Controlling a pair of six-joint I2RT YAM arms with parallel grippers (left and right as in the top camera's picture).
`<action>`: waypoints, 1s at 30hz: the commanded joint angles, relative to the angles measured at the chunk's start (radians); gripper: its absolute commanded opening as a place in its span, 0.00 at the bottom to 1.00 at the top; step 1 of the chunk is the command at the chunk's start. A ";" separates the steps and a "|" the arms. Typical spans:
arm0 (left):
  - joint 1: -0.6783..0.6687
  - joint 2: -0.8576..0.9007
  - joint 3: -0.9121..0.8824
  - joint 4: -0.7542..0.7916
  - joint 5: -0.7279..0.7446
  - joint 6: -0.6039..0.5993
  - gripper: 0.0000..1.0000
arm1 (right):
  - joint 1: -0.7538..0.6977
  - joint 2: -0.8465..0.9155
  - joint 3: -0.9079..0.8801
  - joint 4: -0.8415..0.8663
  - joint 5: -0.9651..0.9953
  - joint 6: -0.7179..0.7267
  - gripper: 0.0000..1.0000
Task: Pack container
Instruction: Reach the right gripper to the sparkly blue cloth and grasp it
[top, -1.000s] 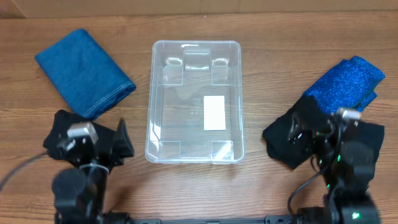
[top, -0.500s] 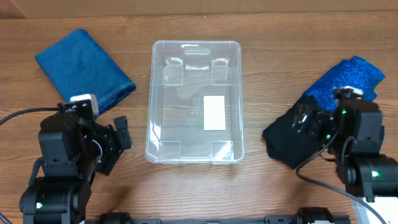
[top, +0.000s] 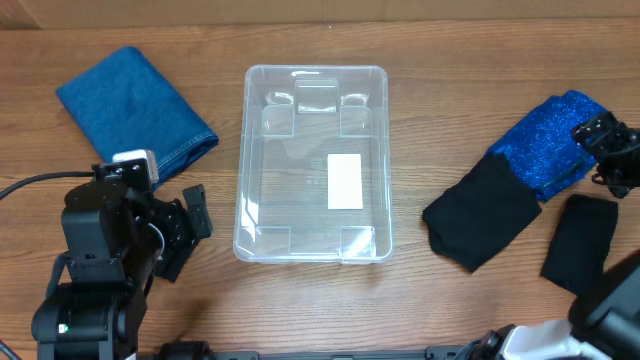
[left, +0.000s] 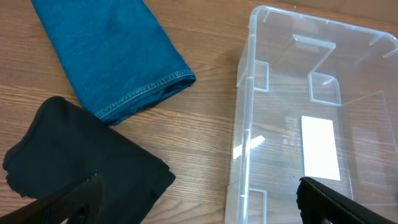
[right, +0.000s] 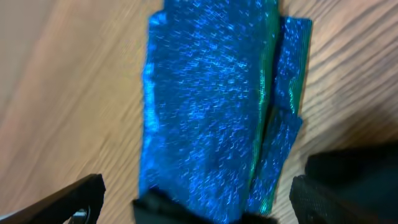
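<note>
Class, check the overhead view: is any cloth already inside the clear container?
No: the container holds only its white label, while the denim cloth, sparkly blue cloth and black cloths lie outside it.

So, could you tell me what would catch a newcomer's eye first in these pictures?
The clear container sits empty in the middle of the wooden table, with a white label on its bottom. A glittery blue cloth lies to its right, next to a black cloth, and a folded denim cloth lies on the left, toward the far edge.
</note>
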 joint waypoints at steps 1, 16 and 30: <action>0.000 0.010 0.023 -0.001 0.011 -0.008 1.00 | -0.009 0.093 0.016 0.028 0.000 -0.006 1.00; 0.000 0.076 0.023 0.002 0.010 -0.008 1.00 | -0.009 0.154 -0.074 0.126 0.085 -0.003 1.00; 0.000 0.077 0.023 0.002 0.011 -0.008 1.00 | -0.008 0.343 -0.074 0.208 -0.152 0.005 0.70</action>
